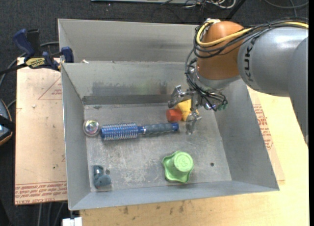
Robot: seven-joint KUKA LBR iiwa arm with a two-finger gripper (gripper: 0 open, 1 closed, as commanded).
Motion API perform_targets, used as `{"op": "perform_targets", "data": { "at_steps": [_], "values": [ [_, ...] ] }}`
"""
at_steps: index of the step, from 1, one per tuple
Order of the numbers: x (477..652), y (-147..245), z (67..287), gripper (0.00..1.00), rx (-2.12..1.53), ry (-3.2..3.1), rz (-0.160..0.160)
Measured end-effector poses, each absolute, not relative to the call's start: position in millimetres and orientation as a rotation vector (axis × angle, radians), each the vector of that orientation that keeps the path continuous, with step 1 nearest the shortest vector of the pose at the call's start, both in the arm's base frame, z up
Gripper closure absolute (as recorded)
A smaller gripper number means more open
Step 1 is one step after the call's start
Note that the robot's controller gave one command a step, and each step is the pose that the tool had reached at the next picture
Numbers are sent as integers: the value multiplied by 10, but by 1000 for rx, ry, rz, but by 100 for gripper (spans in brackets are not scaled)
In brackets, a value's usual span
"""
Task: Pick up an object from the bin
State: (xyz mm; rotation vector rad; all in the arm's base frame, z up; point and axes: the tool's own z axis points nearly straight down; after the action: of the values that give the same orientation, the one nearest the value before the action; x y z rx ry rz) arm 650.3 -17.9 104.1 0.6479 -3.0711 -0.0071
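nearest the camera, a green scalloped lid (177, 167) lies on the floor of the bin (142, 159), with a small blue-grey piece (101, 177) in the front left corner. behind them a blue hairbrush (132, 131) lies crosswise, a shiny round thing (91, 127) at its left end. further back, right of centre, the gripper (182, 111) hangs with its 2 fingers apart, straddling a small yellow and red thing (175, 114) by the brush's handle tip.

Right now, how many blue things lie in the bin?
2. A blue hairbrush lies across the middle of the floor; a small grey-blue thing sits in the near left corner. The arm may hide another.
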Motion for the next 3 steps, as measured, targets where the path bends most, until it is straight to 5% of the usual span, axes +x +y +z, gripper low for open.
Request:
{"op": "perform_targets", "data": {
  "at_steps": [1,2,3],
  "values": [
    [6533,-207,1104,100,645,-3079,-1],
    [6521,-205,1070,0,645,-3078,-2],
    [6151,525,750,0,510,-3110,1]
  ]
}}
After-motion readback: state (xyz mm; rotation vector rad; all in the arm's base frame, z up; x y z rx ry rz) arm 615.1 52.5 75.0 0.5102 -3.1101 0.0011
